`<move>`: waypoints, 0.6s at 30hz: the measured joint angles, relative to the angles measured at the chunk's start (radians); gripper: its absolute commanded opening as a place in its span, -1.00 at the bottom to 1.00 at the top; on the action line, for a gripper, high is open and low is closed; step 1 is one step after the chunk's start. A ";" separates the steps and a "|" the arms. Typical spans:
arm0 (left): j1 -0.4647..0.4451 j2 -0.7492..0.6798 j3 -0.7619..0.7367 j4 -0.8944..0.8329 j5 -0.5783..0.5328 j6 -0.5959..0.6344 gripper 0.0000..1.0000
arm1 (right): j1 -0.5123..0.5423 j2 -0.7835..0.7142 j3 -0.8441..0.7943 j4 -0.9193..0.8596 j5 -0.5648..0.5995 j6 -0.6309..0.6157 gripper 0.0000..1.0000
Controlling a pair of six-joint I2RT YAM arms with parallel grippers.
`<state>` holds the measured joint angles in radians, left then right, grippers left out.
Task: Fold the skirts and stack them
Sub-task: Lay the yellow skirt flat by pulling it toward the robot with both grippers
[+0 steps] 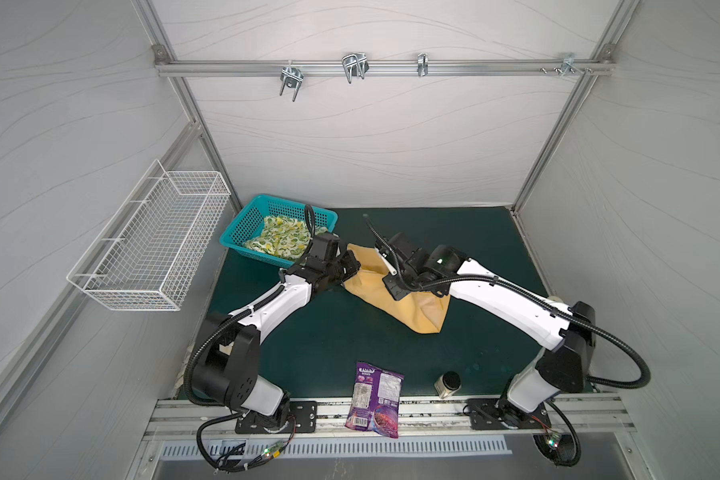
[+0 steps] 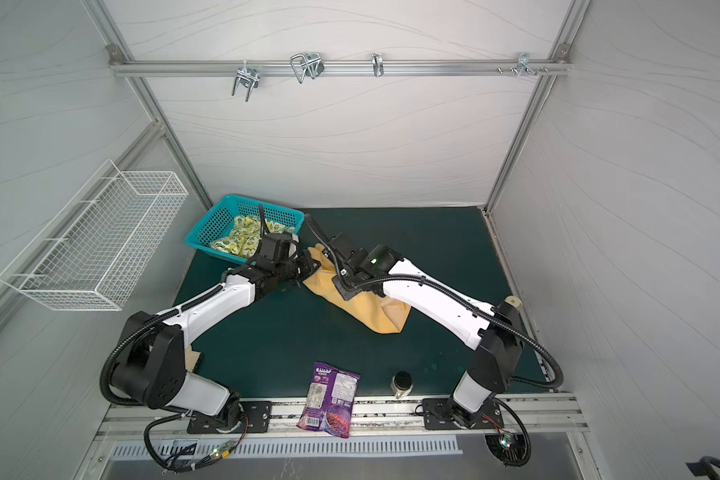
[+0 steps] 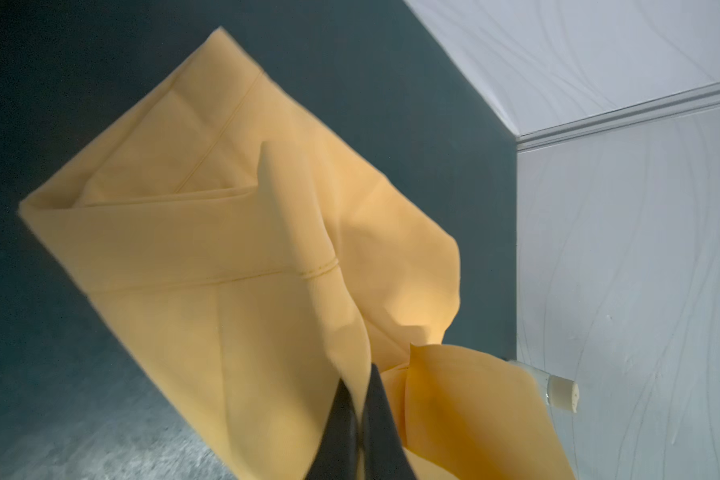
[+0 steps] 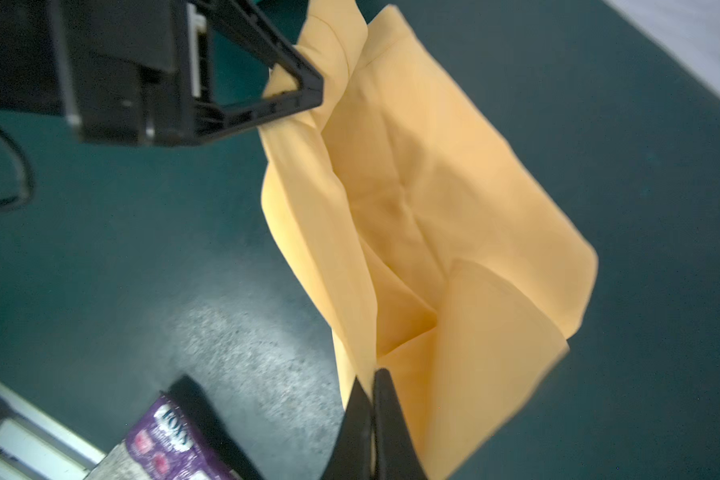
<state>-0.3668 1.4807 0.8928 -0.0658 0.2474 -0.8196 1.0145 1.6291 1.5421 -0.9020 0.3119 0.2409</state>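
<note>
- The left gripper (image 3: 360, 376) was clamped on a bunched edge of the mustard-yellow skirt (image 3: 208, 249).
- The right gripper (image 4: 373, 374) pinched another edge, over the green mat (image 1: 329, 340).
- The lemon-print skirt (image 1: 281, 239) lay in the teal basket (image 1: 244, 226).

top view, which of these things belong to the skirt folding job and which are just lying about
In the job: mustard-yellow skirt, pinched by left gripper and right gripper; lemon-print skirt in the teal basket.
Lying about: purple snack bag, small jar, white wire basket, wall hooks.
</note>
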 measured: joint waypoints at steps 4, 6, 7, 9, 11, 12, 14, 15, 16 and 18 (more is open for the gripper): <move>0.003 -0.056 -0.128 0.023 -0.014 -0.026 -1.00 | 0.089 0.019 -0.050 0.019 -0.026 0.096 -1.00; 0.006 -0.102 -0.167 0.022 -0.037 -0.036 -1.00 | 0.107 0.019 -0.069 0.034 -0.048 0.137 -1.00; 0.008 -0.130 -0.186 0.022 -0.052 -0.042 -1.00 | 0.113 0.019 -0.078 0.041 -0.059 0.157 -1.00; 0.012 -0.188 -0.223 0.023 -0.082 -0.052 -1.00 | 0.123 0.019 -0.094 0.055 -0.072 0.192 -1.00; 0.014 -0.253 -0.267 0.020 -0.117 -0.058 -1.00 | 0.127 0.019 -0.106 0.066 -0.087 0.225 -1.00; 0.014 -0.286 -0.291 0.019 -0.133 -0.060 -1.00 | 0.132 0.019 -0.114 0.077 -0.096 0.241 -1.00; 0.014 -0.348 -0.336 0.013 -0.163 -0.068 -1.00 | 0.148 0.016 -0.130 0.102 -0.119 0.270 -1.00; 0.014 -0.374 -0.357 0.010 -0.175 -0.072 -1.00 | 0.159 0.015 -0.137 0.114 -0.132 0.285 -1.00; 0.014 -0.399 -0.380 0.004 -0.188 -0.076 -1.00 | 0.172 0.014 -0.143 0.126 -0.141 0.298 -1.00; 0.014 -0.438 -0.420 0.004 -0.205 -0.084 -1.00 | 0.194 0.014 -0.145 0.142 -0.151 0.319 -1.00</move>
<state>-0.3523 1.0424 0.4732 -0.0616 0.0422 -0.9031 1.2087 1.6436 1.3975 -0.7601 0.1608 0.5602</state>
